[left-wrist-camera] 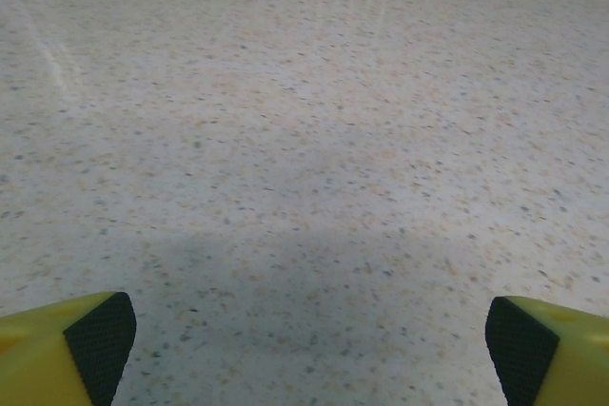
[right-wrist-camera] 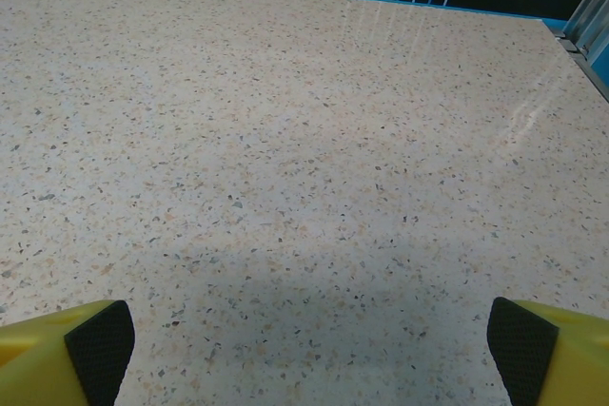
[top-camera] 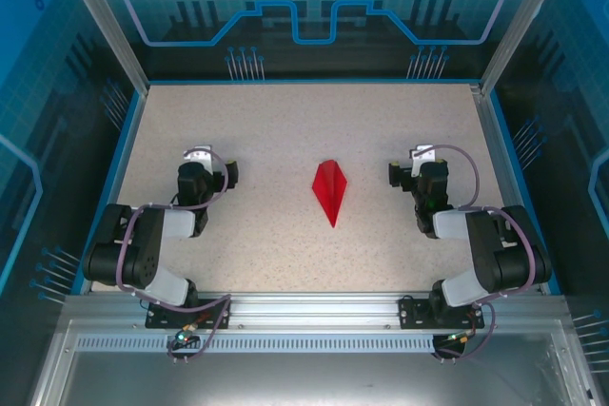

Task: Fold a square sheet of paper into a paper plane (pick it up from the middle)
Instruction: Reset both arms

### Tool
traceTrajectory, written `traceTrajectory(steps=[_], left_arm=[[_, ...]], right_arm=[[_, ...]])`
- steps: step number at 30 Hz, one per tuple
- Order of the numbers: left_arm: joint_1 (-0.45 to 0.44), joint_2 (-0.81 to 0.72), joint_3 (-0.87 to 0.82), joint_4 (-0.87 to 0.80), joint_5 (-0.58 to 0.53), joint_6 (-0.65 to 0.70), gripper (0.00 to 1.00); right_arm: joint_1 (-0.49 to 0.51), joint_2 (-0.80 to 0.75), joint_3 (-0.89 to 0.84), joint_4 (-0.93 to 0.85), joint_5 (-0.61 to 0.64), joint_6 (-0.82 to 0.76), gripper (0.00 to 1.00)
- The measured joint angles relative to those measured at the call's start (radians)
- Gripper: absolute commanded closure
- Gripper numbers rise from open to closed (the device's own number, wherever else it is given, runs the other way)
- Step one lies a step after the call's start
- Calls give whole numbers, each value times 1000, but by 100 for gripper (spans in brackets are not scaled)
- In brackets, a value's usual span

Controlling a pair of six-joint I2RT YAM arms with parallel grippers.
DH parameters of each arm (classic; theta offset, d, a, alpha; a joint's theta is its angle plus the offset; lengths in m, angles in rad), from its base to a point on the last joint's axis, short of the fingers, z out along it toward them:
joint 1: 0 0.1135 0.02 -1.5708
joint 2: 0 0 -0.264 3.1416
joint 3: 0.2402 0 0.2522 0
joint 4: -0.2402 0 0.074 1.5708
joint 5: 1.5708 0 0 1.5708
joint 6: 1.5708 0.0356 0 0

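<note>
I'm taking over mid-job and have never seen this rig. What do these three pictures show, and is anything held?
The wide picture is from a fixed camera above and behind two robot arms, the left arm and the right arm, bolted at the near edge of a speckled table. Between them lies a red paper plane, flat, its long point toward the near edge, touched by neither arm. The other two pictures come from wrist cameras, looking past each arm's yellow, black-padded fingers. The left gripper and the right gripper both stand wide open and hold nothing.
</note>
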Motion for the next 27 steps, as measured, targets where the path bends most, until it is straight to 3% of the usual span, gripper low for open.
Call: traceTrajectory(steps=[3,27], left_arm=[[13,0,0,-2,40,2,1],[13,0,0,-2,48,2,2]], right_arm=[[0,0,0,0,1,0,0],[0,0,0,0,3,0,0]])
